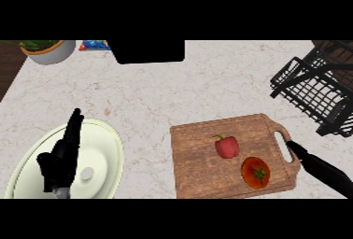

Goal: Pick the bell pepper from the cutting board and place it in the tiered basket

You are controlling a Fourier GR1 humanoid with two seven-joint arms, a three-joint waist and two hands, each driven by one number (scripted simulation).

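Bell pepper (227, 146) sits untouched mid cutting board (196, 163): reach stage. Right hand (310, 161), fingers straight and empty at the board's right edge, must move left and grasp it; left hand (60, 158) rests open.

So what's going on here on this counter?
The robot is after the red bell pepper, which lies untouched on the cutting board beside a tomato. Its right hand, fingers straight, is at the board's handle end. The left hand rests open over a white lidded dish. The tiered basket stands at the far right.
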